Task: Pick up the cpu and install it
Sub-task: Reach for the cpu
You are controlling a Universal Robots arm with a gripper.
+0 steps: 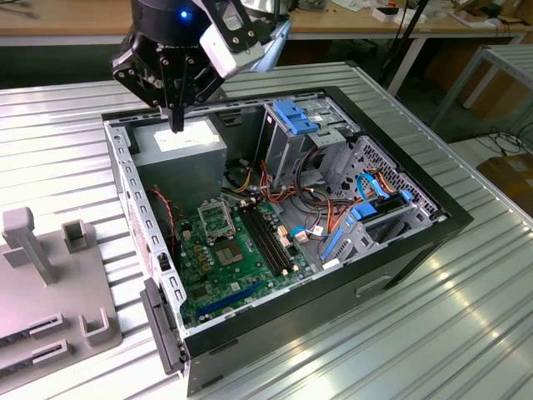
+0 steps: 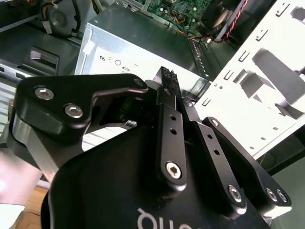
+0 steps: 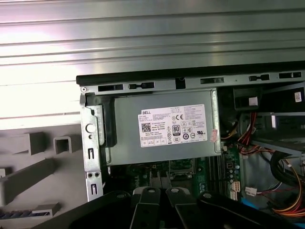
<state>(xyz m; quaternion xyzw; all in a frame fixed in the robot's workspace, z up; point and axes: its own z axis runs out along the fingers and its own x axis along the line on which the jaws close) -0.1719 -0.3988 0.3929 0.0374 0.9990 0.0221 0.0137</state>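
Black fingers (image 2: 169, 133) of the gripper (image 2: 167, 76) are pressed close together. Nothing sits between them. The gripper hangs just above the grey power box (image 1: 179, 143) inside the open computer case (image 1: 450, 218). Next to the power box, down in the case, lies the green motherboard (image 1: 225, 267) with its square socket (image 1: 218, 218). I cannot tell where the cpu is or which way it points.
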